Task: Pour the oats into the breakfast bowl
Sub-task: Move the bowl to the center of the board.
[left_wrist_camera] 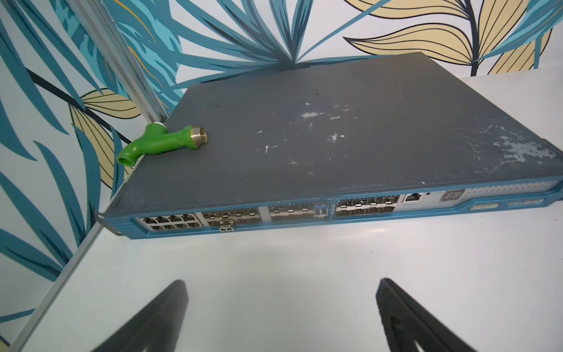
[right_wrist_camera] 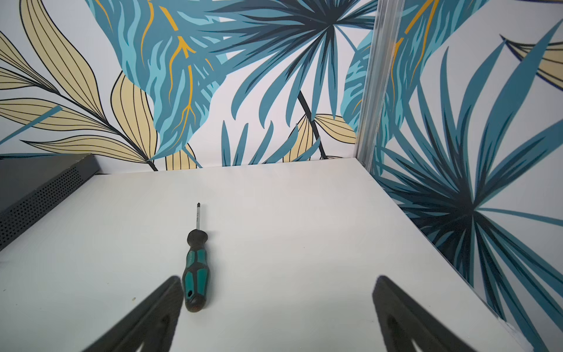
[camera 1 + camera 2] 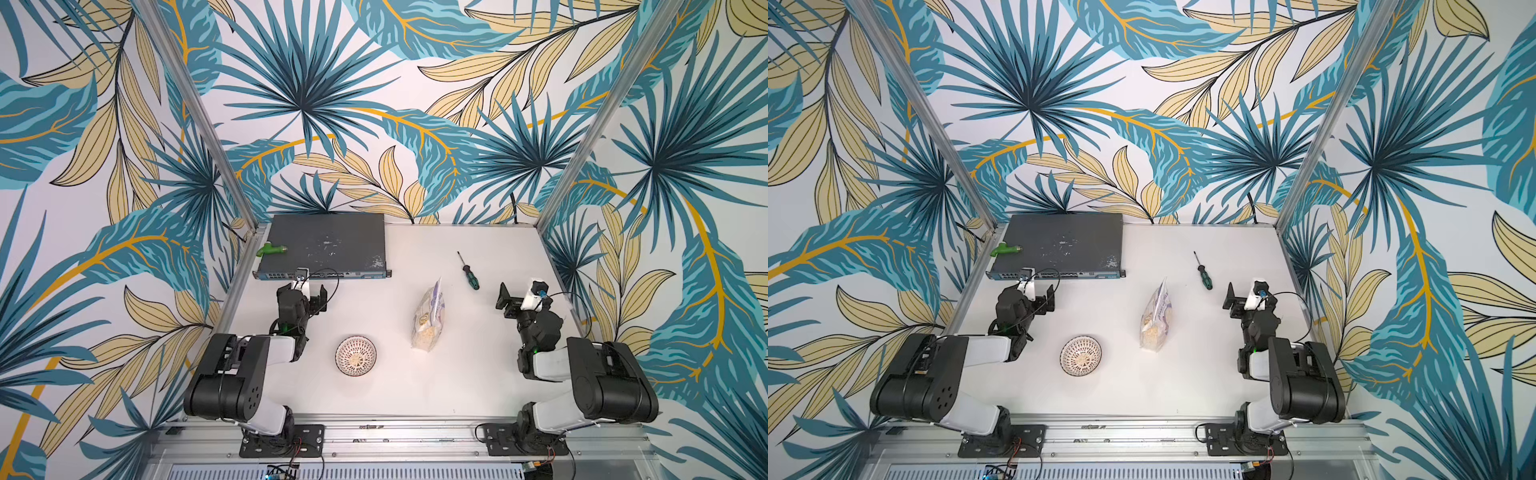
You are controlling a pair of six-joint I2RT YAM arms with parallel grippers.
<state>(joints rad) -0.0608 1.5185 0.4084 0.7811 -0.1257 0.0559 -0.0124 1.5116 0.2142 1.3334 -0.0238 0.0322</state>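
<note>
The oats are pale flakes in a clear bag with a white-and-purple label, standing upright mid-table in both top views. The breakfast bowl, small with a dark dotted pattern, sits to the bag's left and nearer the front edge, with a little pale beige at its bottom. My left gripper is open and empty, left of both and facing the back. My right gripper is open and empty, to the right of the bag. Neither wrist view shows the bag or bowl.
A flat grey-blue network switch lies at the back left with a green pipe fitting on its left corner. A green-handled screwdriver lies behind the bag, close to my right gripper's left finger. Leaf-patterned walls enclose three sides.
</note>
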